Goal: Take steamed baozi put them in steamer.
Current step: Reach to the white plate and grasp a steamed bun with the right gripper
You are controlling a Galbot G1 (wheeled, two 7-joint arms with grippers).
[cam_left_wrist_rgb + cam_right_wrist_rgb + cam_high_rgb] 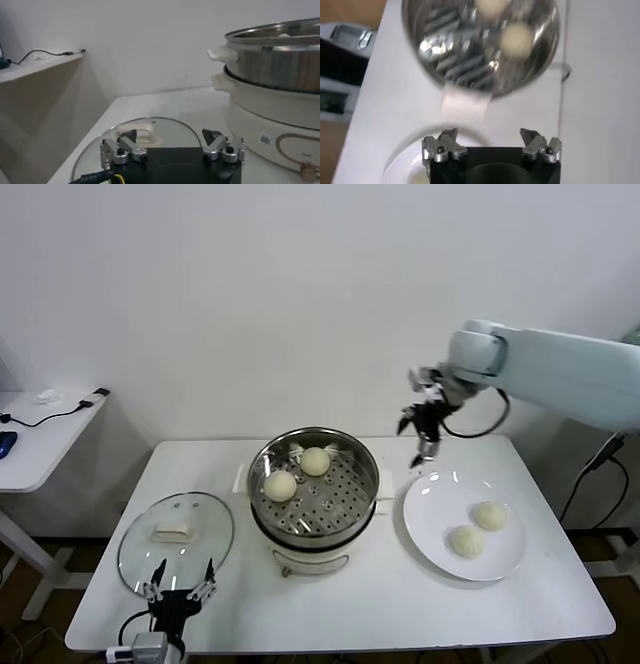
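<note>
Steamed baozi [280,484]: two in steamer [366,494], two on plate [430,534]. Right end effector [420,436] released, empty, above plate's far edge; next, descend to grasp. Left end effector [180,586] released, parked near lid [135,549].

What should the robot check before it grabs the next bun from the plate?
1. Right gripper open and empty: ok.
2. Buns left on the plate: two baozi: ok.
3. Steamer uncovered, glass lid lying beside it: ok.
4. Room on the tray next to the two buns inside: ok.
5. Left gripper parked open near the lid, out of the way: ok.
</note>
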